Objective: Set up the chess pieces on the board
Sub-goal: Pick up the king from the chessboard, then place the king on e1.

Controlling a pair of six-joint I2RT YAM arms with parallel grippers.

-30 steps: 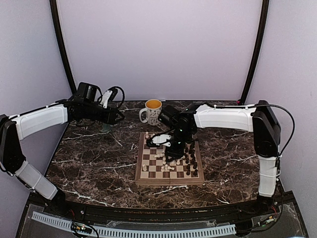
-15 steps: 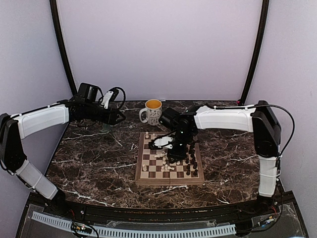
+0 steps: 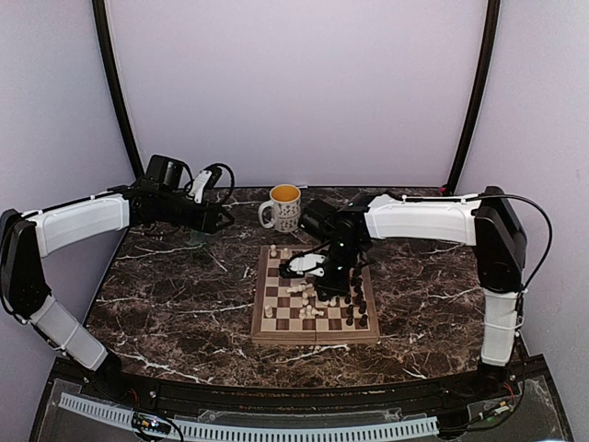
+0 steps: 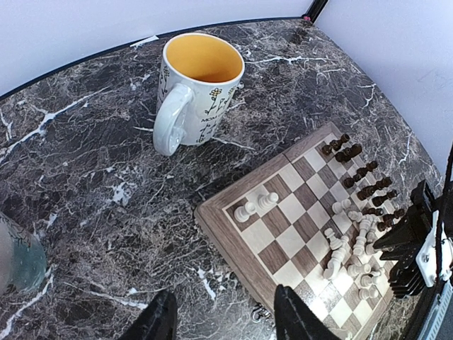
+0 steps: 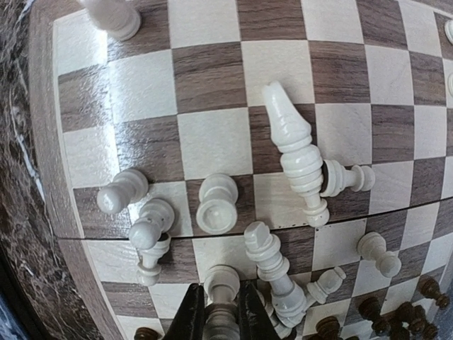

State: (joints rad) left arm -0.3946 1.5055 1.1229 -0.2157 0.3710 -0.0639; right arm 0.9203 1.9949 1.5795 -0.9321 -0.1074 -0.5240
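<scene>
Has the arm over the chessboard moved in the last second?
Yes. The right gripper slid slightly rightward over the board, toward the dark pieces, now pinching a white piece.

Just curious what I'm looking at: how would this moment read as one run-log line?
right fingers: closed on white chess piece | left fingers: open, empty, off the board | white pieces: several toppled mid-board

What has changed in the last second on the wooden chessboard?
The right gripper shifted slightly to the right and closed on a small cream-white turned chess piece. The left gripper stayed open and still near the white flowered mug; the checked wooden board did not move.
</scene>
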